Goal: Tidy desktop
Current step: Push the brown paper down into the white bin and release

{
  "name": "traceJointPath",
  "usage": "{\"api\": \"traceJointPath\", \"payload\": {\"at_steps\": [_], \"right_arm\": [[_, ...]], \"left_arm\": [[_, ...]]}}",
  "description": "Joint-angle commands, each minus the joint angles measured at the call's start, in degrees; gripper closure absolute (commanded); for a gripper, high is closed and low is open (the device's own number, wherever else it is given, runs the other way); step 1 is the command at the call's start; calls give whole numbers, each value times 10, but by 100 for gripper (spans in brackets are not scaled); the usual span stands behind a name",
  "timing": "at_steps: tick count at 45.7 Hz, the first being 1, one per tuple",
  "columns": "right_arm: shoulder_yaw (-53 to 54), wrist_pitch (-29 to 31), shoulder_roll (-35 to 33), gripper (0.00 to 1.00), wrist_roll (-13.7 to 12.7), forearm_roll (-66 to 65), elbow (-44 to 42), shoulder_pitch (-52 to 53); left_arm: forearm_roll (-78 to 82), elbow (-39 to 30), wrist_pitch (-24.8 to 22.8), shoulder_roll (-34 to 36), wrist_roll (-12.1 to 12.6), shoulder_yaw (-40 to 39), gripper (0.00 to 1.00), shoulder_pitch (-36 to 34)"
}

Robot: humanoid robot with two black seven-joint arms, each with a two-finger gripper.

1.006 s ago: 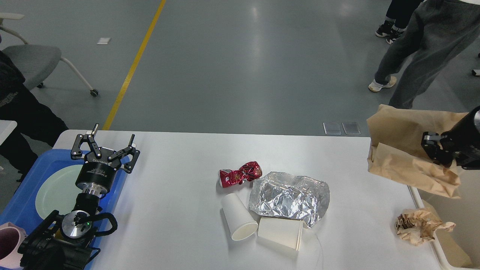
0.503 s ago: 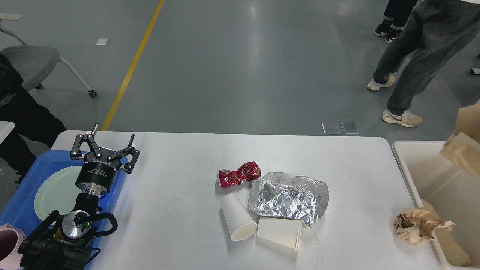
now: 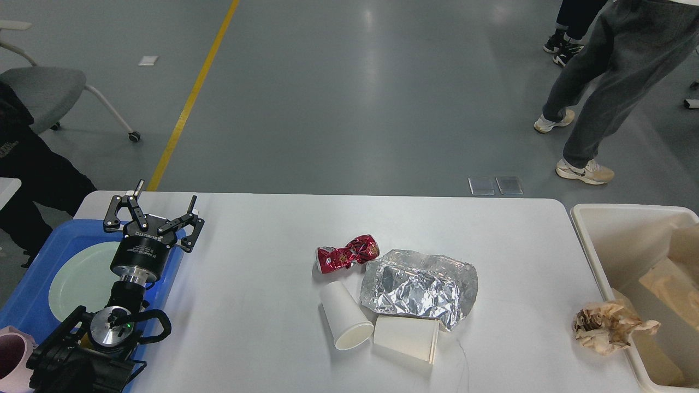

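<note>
The white desktop (image 3: 256, 273) fills the lower view. On it lie a crushed red can (image 3: 347, 254), a crumpled sheet of silver foil (image 3: 419, 288), two white paper cups on their sides (image 3: 345, 315) (image 3: 407, 338), and a crumpled brown paper ball (image 3: 610, 327) at the right edge. My left gripper (image 3: 158, 204) is open and empty, held above the desktop's left end, by the blue tray. My right gripper is out of view. It holds a brown paper bag (image 3: 674, 278), which it is lowering into the cream bin.
A blue tray (image 3: 33, 267) holding a pale green plate (image 3: 82, 275) sits at the left edge, with a pink cup (image 3: 12, 357) at its near corner. The cream bin (image 3: 611, 240) stands off the right edge. People stand on the floor beyond; a chair stands far left.
The right gripper carried the brown paper bag rightward off the desktop and left the view. The bag, still held, is now being lowered into the cream bin. The left arm has not moved.
</note>
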Motion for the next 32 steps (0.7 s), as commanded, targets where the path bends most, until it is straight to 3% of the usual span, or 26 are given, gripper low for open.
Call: {"api": "traceJointPath", "payload": {"at_steps": [1,9,18,19,20,23,32], "right_arm": [[56,-48,87,100,0,0,-113,-115],[67,-93,108,100,-4,0,-117,-136],[66,-98,115,100,-9,0,-118,-142],[63,-100,116,91,-9,0,-119,-143],[65,-127,118,41,-6,0,-122,-147],[66,-177,122,0,-4,0,-120,-150],[65,-200,133,0,-3,0,-119,-153]], "left_arm": [[0,0,0,0,0,0,4,0],[0,0,0,0,0,0,4,0],[0,1,0,0,0,0,4,0],[0,1,0,0,0,0,4,0],[0,1,0,0,0,0,4,0],[0,0,0,0,0,0,4,0],[0,1,0,0,0,0,4,0]]}}
